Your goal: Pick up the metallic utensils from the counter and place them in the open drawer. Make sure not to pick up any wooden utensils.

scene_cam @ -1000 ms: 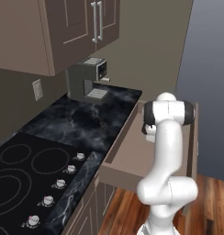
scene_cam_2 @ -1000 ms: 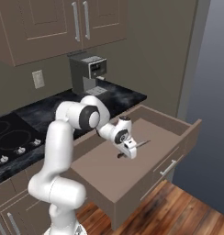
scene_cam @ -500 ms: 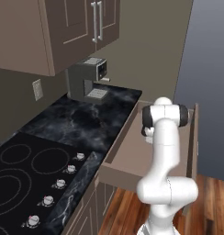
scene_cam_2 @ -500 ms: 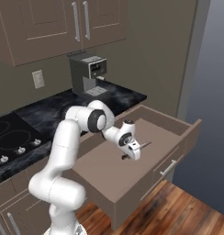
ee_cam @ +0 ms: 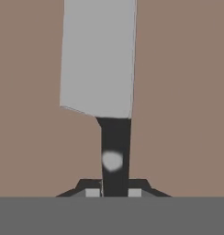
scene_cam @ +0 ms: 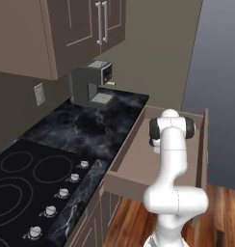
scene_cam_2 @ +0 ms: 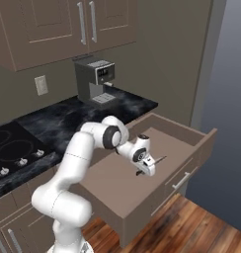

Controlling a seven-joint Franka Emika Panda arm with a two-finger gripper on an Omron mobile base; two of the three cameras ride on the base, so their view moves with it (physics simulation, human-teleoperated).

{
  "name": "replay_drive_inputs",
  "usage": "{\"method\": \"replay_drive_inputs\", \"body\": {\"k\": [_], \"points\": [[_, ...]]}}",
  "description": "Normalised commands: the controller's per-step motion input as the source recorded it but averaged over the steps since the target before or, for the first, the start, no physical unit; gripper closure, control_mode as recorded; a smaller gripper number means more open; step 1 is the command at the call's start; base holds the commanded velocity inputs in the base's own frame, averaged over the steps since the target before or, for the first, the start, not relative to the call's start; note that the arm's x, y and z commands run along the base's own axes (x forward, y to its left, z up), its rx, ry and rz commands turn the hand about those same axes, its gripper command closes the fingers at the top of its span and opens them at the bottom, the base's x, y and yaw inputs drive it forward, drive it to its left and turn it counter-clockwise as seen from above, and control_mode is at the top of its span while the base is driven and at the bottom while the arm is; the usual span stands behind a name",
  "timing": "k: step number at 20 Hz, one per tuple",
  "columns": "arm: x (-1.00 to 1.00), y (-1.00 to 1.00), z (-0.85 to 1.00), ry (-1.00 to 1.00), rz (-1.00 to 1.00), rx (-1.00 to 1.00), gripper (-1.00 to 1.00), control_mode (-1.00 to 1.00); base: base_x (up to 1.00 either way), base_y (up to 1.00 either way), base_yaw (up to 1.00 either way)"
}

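Gripped between the nearly closed fingers of the gripper [ee_cam: 114,190] is the dark, matte handle of the knife [ee_cam: 102,64], as seen in the hand view; a pale round spot is carried on the handle. Beyond the fingers, the flat, smooth grey blade is extended straight away from the hand, with one long straight edge and a notched heel beside the handle. Behind the blade, the plain taupe floor of the drawer [scene_cam_2: 107,185] is seen. In the right base view, the gripper [scene_cam_2: 142,170] is held low over the middle of the drawer, and the knife [scene_cam_2: 157,160] is seen as a thin dark sliver pointing toward the far side wall of the drawer, on whose front panel a slim silver bar handle [scene_cam_2: 180,181] is mounted. Whether the blade touches the floor cannot be told. Past the drawer, the glossy black veined counter [scene_cam_2: 68,116] is laid out, with a boxy grey coffee machine [scene_cam_2: 94,79] against the wall and panelled brown cabinets [scene_cam_2: 53,24] hung above.
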Motion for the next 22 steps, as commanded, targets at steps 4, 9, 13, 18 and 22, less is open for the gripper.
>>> {"method": "replay_drive_inputs", "body": {"k": [4,9,13,18,22], "points": [[0.22,-0.21,-0.49,0.00,0.02,0.00,1.00,-1.00,0.00,0.00,0.00],[0.18,-0.07,-0.44,0.02,0.01,0.00,-1.00,-1.00,0.00,0.00,0.00],[-0.04,-0.09,-0.04,0.00,0.00,0.00,-1.00,-1.00,0.00,0.00,0.00],[-0.49,-0.13,0.03,-0.07,0.00,0.00,-1.00,-1.00,0.00,0.00,0.00],[-0.36,0.00,0.29,-0.09,0.00,0.00,-1.00,-1.00,0.00,0.00,0.00]]}}
